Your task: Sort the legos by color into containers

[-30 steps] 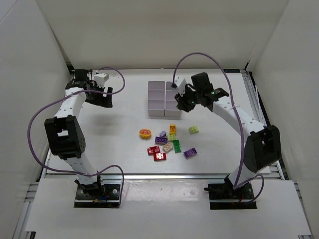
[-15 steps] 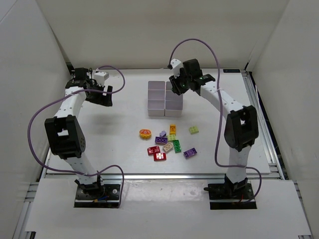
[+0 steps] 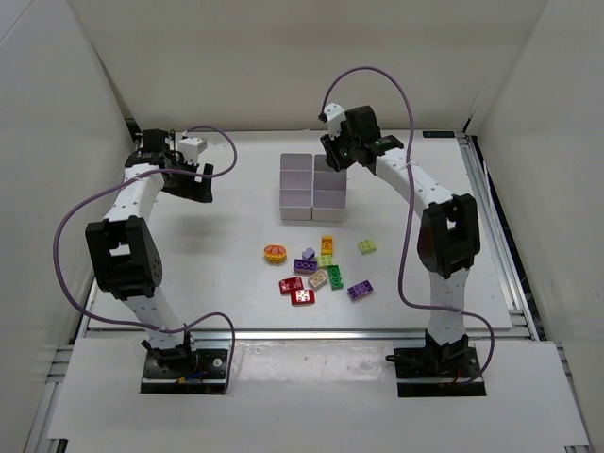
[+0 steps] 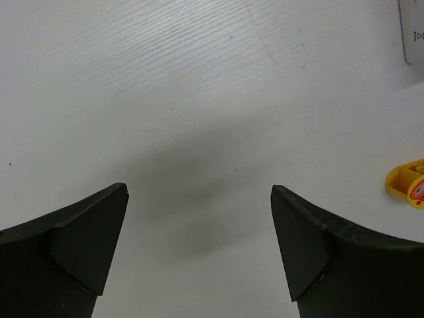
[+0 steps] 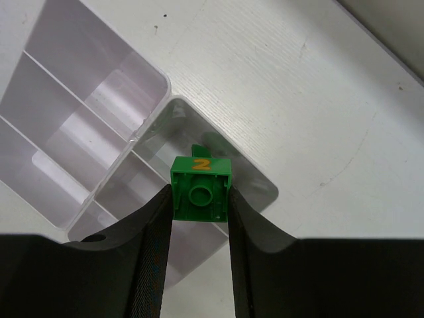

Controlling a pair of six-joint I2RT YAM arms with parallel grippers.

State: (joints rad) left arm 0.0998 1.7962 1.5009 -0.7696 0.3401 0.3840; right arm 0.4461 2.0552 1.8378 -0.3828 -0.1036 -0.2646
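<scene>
My right gripper (image 5: 199,199) is shut on a green lego (image 5: 201,189) marked with an orange 2. It holds the lego above a corner compartment of the white containers (image 5: 149,126). In the top view this gripper (image 3: 332,162) hangs over the back right of the containers (image 3: 296,198). The compartments that show look empty. Loose legos lie in front of the block: purple (image 3: 304,266), red (image 3: 292,284), green (image 3: 334,276), lime (image 3: 367,246), tan (image 3: 318,278) and a yellow-orange piece (image 3: 275,253). My left gripper (image 3: 200,186) is open and empty at the far left, above bare table (image 4: 199,192).
In the left wrist view the yellow-orange piece (image 4: 409,185) sits at the right edge and a container corner (image 4: 412,33) at the top right. White walls enclose the table. A purple cable loops off each arm.
My right arm has swung from the front right of the containers to their back right corner, carrying the green lego. The left arm has not moved.
</scene>
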